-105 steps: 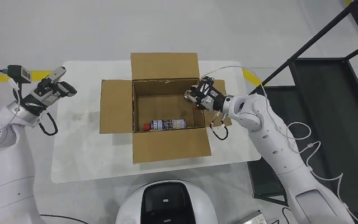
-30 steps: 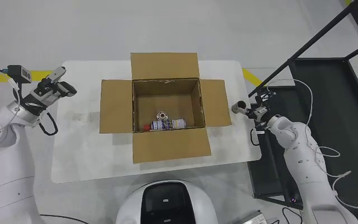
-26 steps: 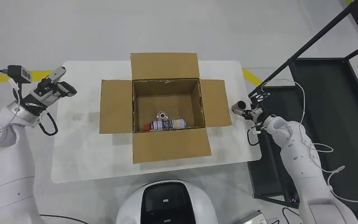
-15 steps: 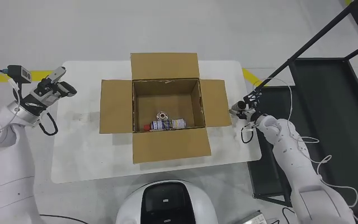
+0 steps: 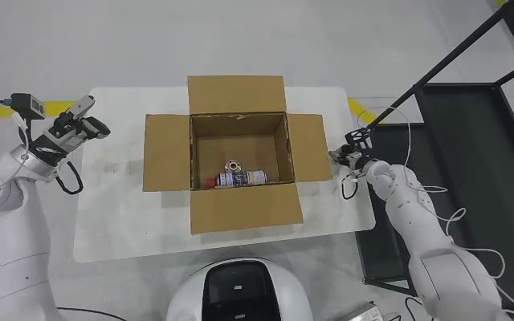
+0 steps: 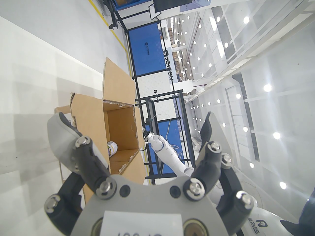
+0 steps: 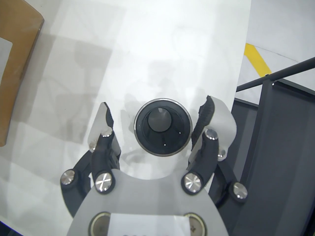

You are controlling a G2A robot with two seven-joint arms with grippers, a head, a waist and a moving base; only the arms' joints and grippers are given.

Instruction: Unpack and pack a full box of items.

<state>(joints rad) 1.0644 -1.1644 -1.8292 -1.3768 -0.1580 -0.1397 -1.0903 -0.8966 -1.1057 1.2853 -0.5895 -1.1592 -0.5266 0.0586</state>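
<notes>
- Gone from box (image 5: 241,210) to counter (image 5: 120,217) edge with right gripper (image 7: 157,104), spread wide around one cylinder (image 7: 163,130)
- Kept left gripper (image 6: 133,121) wide
- Counted: one box, one can (image 5: 238,177), one fitting (image 5: 232,166)

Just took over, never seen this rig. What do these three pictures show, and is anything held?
It is a two-armed robot at a white table. The wide picture looks down from above its arms; the other two come from cameras on each wrist. An open cardboard box stands on the table, with a can lying inside beside a small round part. The left gripper is open and empty. The right gripper is open around a round black part standing on the table.
</notes>
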